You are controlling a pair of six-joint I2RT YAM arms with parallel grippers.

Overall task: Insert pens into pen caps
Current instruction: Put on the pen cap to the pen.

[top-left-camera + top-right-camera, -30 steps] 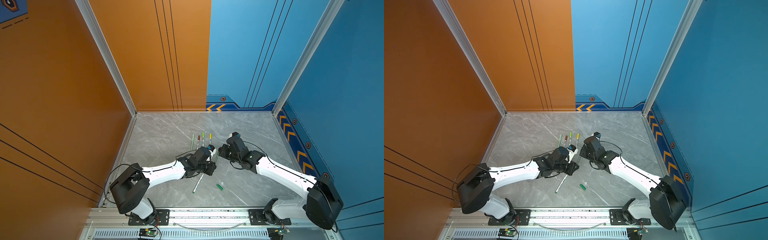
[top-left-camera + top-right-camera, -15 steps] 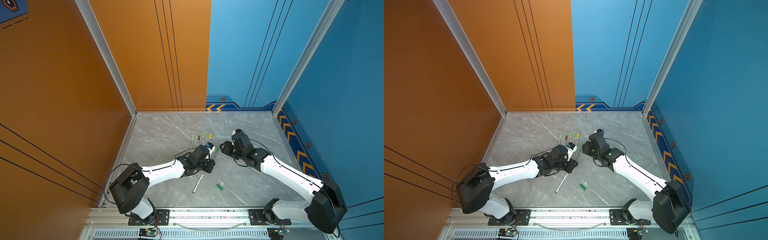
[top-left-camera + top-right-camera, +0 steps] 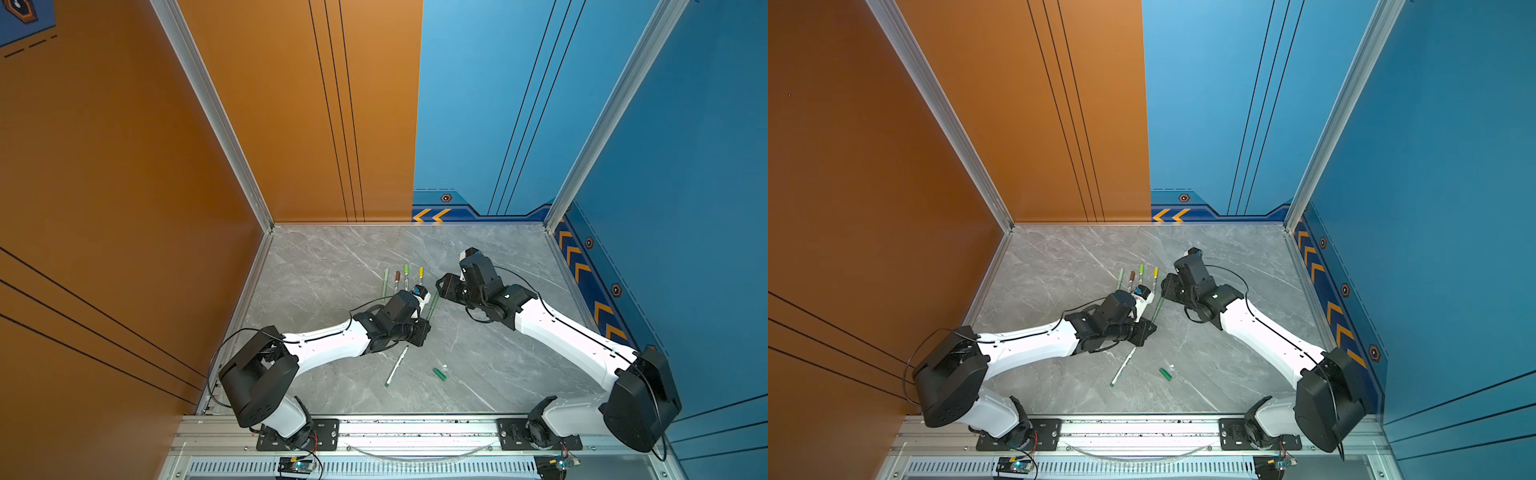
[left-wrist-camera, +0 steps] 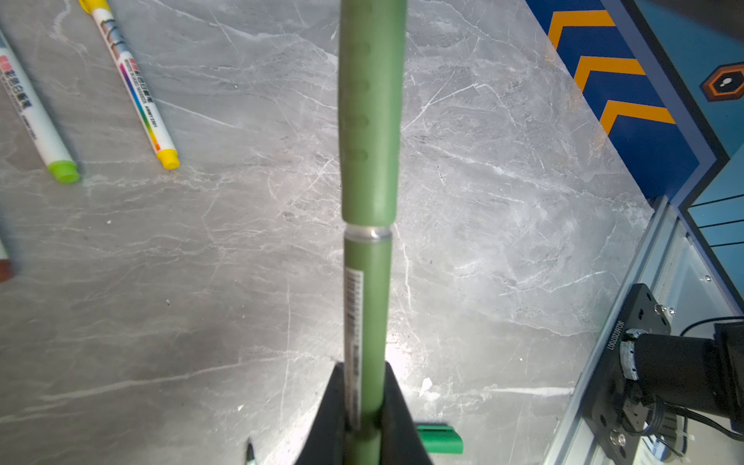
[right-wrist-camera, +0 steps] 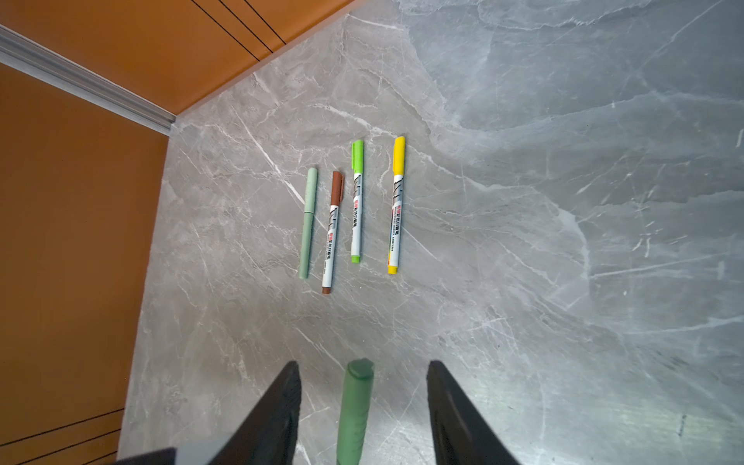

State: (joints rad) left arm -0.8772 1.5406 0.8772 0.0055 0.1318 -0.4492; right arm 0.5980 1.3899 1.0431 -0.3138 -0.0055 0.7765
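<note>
Green pen (image 4: 368,302) — likely light, stiff, slick — barrel clamped in left fingers (image 4: 328,418); right fingers (image 5: 451,418) gape, clear of its cap (image 5: 356,402).

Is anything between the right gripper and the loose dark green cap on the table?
Nothing lies between the right gripper and the cap; the left gripper, shut on the green pen, stands close beside that path.

The left tool (image 4: 362,366) is clamping a capped green pen (image 4: 368,290) over the desk (image 4: 503,249), where a yellow-ended pen (image 4: 137,92) is lying.
</note>
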